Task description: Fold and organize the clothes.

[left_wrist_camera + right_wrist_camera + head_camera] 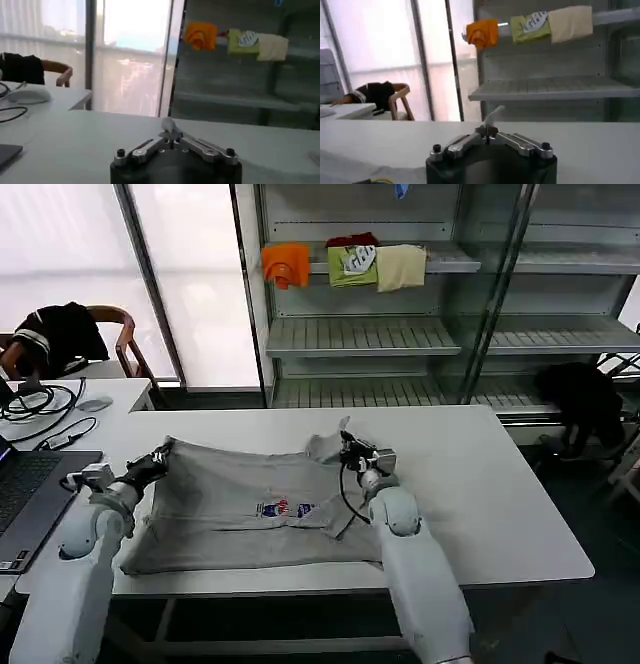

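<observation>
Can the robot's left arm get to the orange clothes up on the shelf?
Probably not right now. The left gripper is up above the white table, jaws pinching the light grey cotton T-shirt. The folded orange garment sits high on the metal shelf beyond it.

White arms w/ black end effectors, silver links, black cable.

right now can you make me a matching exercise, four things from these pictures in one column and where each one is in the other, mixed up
Things:
1. grey T-shirt
2. left pincer
3. orange garment
4. laptop

Places:
A. folded on the upper shelf
B. on the side table at the robot's left
C. shut on the shirt's far left corner
D. partly on the white table, far edge held up

Pairs: 1-D, 2-C, 3-A, 4-B

The right pincer pinches the shirt's far right corner.
</observation>
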Robot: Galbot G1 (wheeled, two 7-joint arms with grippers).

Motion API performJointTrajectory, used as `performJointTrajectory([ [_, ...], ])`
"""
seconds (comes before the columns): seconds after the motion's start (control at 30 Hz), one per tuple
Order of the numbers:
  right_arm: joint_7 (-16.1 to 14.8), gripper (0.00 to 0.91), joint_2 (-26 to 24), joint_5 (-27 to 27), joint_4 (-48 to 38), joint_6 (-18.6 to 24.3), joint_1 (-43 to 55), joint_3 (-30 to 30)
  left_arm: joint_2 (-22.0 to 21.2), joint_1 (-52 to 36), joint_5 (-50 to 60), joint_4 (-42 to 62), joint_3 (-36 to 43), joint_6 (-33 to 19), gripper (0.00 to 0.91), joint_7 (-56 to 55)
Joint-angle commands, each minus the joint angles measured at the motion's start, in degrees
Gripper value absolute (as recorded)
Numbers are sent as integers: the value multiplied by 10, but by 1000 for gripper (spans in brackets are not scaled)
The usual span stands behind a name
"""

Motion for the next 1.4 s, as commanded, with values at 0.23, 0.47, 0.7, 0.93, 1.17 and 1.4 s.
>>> performJointTrajectory([
  [0.23, -6, 0, -52, 34, 194, -33, -169, 7, 13, 119, -58, -76, -37, -8, 0, 48],
  [0.47, -5, 0, -63, 41, 214, -36, -204, 19, 11, 146, -60, -85, -54, -12, 0, 58],
  [0.7, -9, 0, -71, 37, 229, -37, -229, 22, 13, 165, -66, -101, -69, -14, 0, 64],
  [0.93, -9, 0, -76, 38, 237, -42, -243, 30, 19, 176, -80, -117, -88, -13, 0, 78],
  [1.17, -11, 0, -79, 38, 249, -48, -258, 28, 23, 194, -70, -127, -99, -12, 10, 95],
  [1.4, -9, 0, -87, 40, 264, -59, -269, 33, 21, 208, -46, -124, -100, -15, 10, 110],
])
